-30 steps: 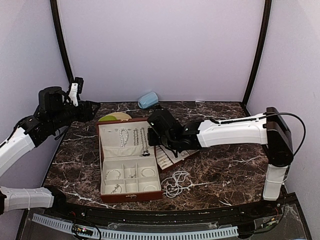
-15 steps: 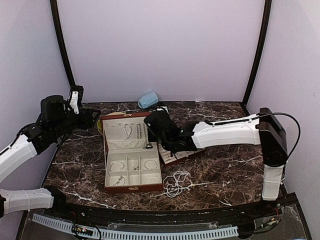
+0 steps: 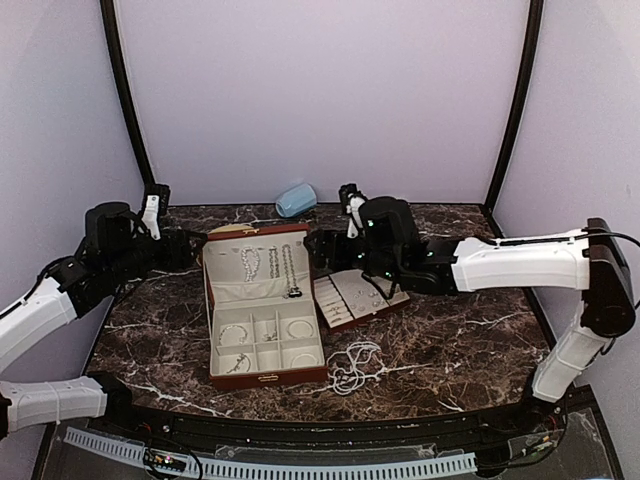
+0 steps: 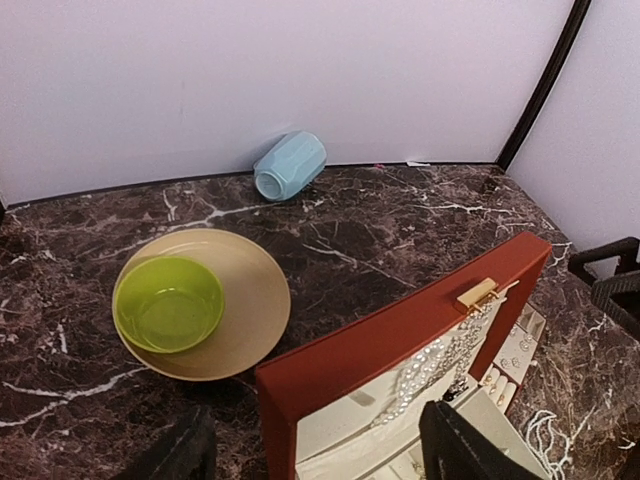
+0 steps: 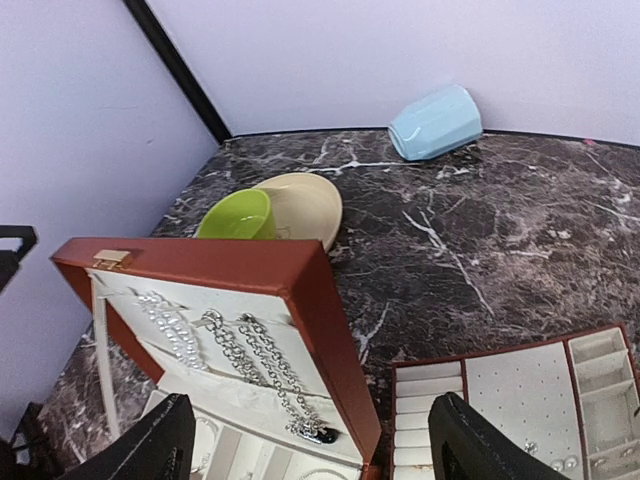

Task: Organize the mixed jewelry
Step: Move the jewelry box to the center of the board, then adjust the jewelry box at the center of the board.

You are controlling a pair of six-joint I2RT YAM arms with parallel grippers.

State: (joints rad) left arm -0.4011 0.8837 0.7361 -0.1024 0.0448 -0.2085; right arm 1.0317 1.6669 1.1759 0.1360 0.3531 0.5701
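The reddish-brown case stands open, its cream lid nearly upright. Three strands of the mixed jewelry hang in the lid: a pearl strand and two chains, one ending in a dark pendant. Bangles lie in the lower compartments. A loose bead strand lies on the marble to the right of the case. My left gripper is open at the lid's left edge. My right gripper is open by the lid's right edge, holding nothing.
A cream-lined tray with small earrings lies right of the case. Behind the lid a green bowl sits on a tan plate. A pale blue rounded object lies by the back wall.
My right gripper has opened and pulled back to the right, away from the hanging chain. The case has shifted back a little, with its lid at about the same angle. My left gripper has come down beside the lid.
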